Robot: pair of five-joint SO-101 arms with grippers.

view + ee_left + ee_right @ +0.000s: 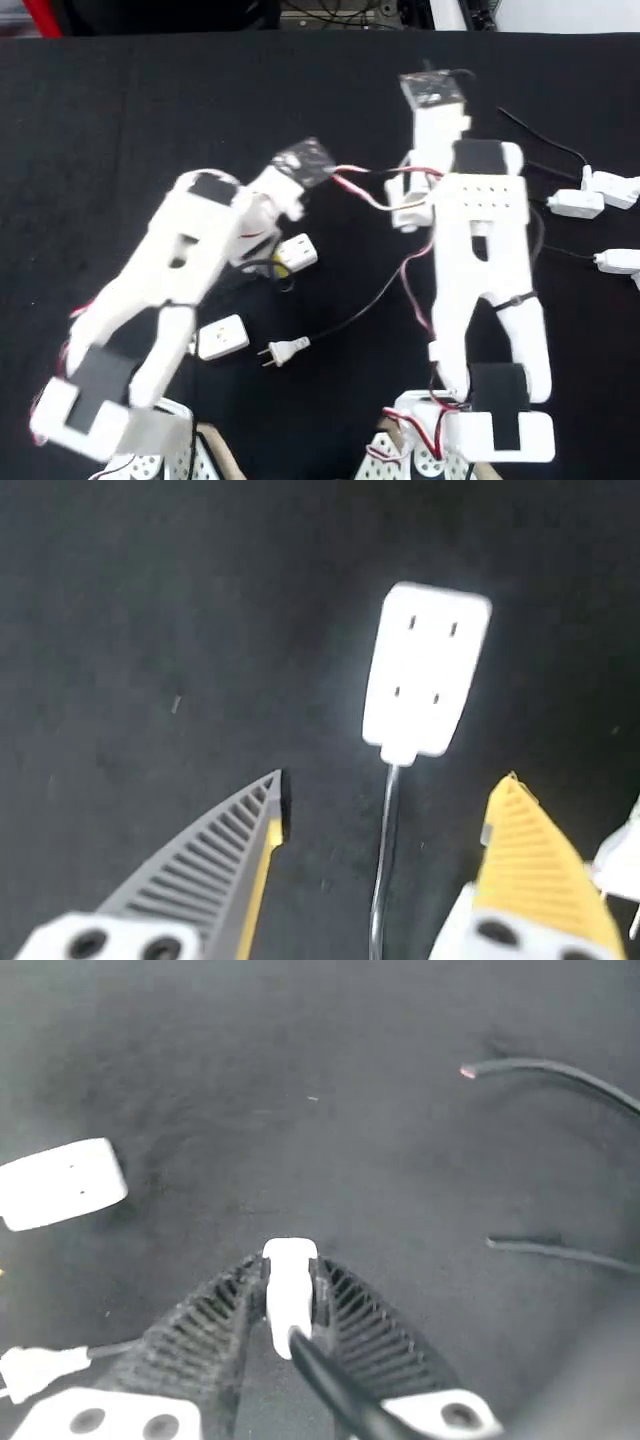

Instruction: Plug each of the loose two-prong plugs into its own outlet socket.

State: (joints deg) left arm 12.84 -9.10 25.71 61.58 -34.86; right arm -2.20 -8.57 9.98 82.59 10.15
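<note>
Right pincer (290,1260): closed narrow on a white two-prong plug (290,1305), which is gripped between the two black ribbed fingers (375,1345). The plug's black cord (335,1395) runs back under the wrist, and its prongs cannot be made out. The gripped plug is over bare black desk (330,1110), well apart from any socket; whether it touches the surface cannot be told. Left pincer (392,780): spread wide, holding nothing. Its grey ribbed finger (235,850) and yellow finger (530,860) stand on either side of a thin lead (385,880), which touches neither of them. That lead joins a white outlet block (425,670) lying flat on the desk just ahead of the fingertips, with two pairs of slots facing up. In the high view this block sits just beside the left arm's tip, near the middle of the desk. A second outlet block (222,337) lies nearer the arm bases, close against the left arm's outline. Just beside it a loose plug (285,351) rests on the desk, prongs turned toward that block but apart from it, and its dark cord (360,305) trails toward the right arm. Near the desk's right edge lie a pair of white cord ends (575,203) and, nearer the bases, a third cord end (617,261); whether these are plugs or sockets cannot be told.
</note>
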